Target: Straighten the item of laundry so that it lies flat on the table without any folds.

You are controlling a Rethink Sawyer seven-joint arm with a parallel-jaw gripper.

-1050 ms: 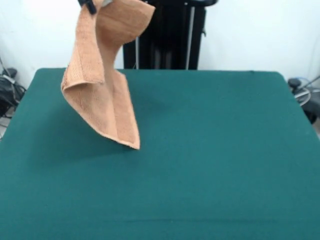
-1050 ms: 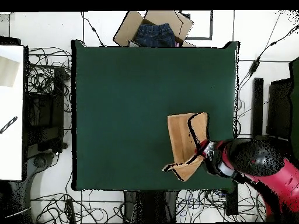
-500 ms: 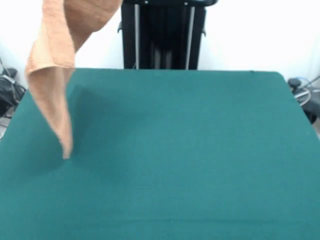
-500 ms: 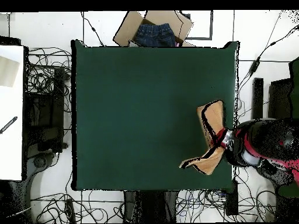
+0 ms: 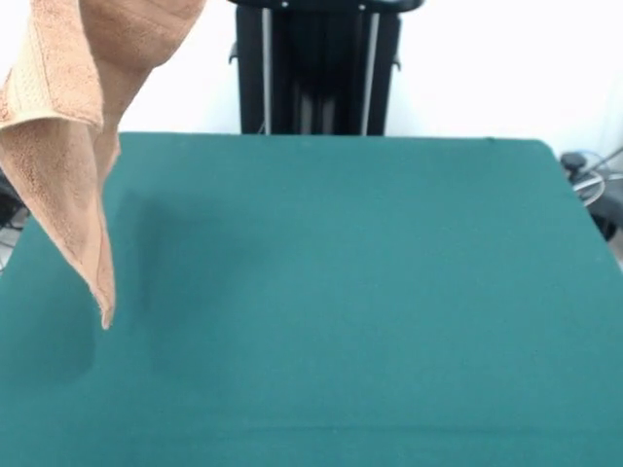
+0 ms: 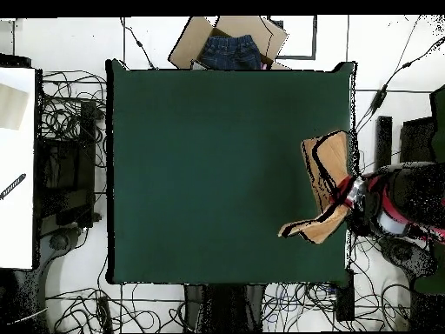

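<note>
The item of laundry, a light orange-tan terry towel, hangs folded lengthwise in the air at the upper left of the front view. Its lower tip dangles just above the green table, and the gripper itself is above that picture's top edge. From overhead the towel sits over the right edge of the table. The gripper is shut on its upper part, just off that edge. The red and black arm reaches in from the right.
A cardboard box with blue jeans lies beyond the table's top edge in the overhead view. Tangled cables surround the table, and a white desk stands at the left.
The gripper has carried the hanging towel sideways, from over the table out to its edge. The towel has swung and twisted, showing a narrower fold.
</note>
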